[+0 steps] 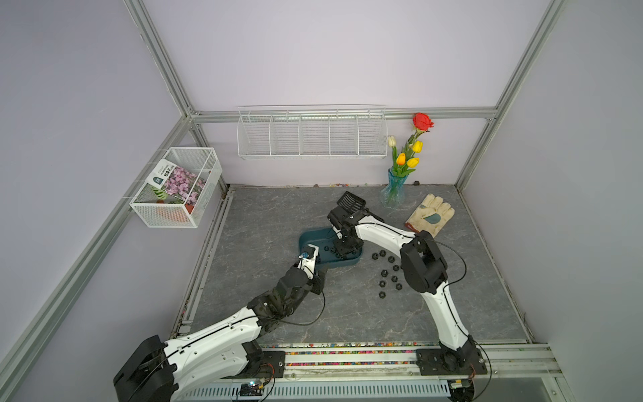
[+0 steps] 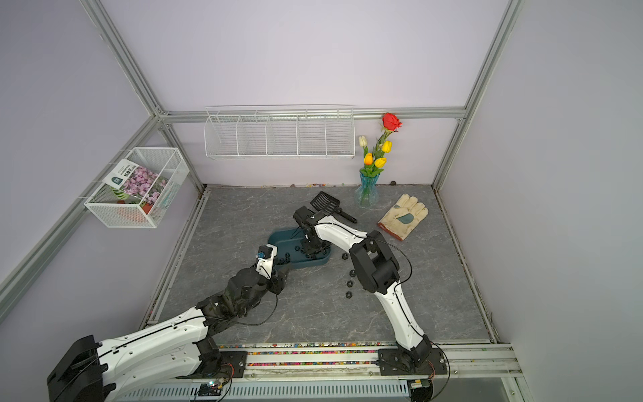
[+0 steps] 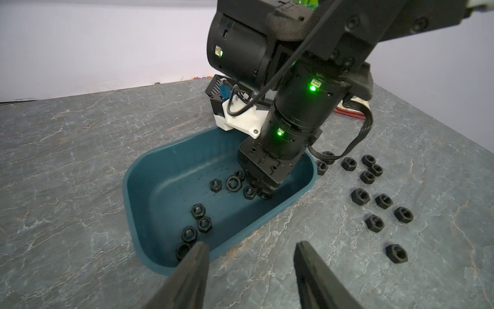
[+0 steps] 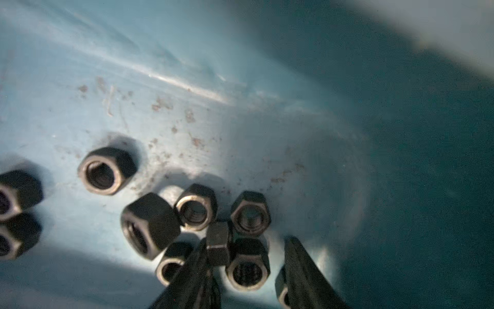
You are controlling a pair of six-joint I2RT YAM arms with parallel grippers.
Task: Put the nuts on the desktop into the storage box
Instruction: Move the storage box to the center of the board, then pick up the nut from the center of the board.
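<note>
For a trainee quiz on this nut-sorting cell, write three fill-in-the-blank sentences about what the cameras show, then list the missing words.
1. The right gripper reaches down into the teal ____.
2. The left gripper hovers with its jaws ____, holding nothing.
3. Many black nuts lie loose on the grey ____.

Missing words: storage box; open; desktop.

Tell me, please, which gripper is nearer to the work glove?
Right. The right gripper is down inside the storage box, at its end toward the glove; the left gripper hovers open at the box's near edge, farther from the glove.
</note>
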